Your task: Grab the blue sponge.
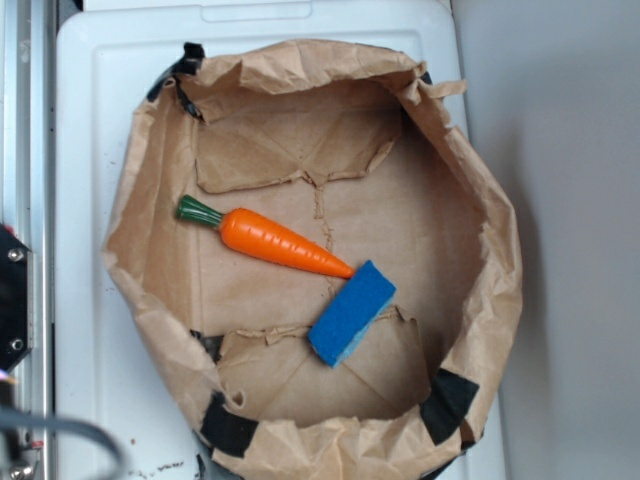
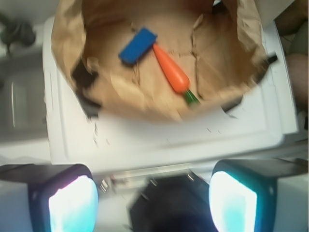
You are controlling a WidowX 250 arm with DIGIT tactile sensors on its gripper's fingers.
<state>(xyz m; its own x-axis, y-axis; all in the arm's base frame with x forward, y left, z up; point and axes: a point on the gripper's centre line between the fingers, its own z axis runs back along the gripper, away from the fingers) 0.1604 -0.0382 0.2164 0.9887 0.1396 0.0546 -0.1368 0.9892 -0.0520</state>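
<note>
The blue sponge lies flat on the floor of a brown paper-lined basket, its upper end touching the tip of an orange toy carrot with a green stem. The wrist view shows the blue sponge and the carrot far ahead inside the basket. My gripper is open, well short of the basket, over the metal rail and black mount. Nothing sits between its two glowing pads. The exterior view does not show the gripper.
The basket rests on a white plastic lid. Its crumpled paper rim stands between my gripper and the sponge. Black tape patches mark the rim. A metal rail runs along the left edge.
</note>
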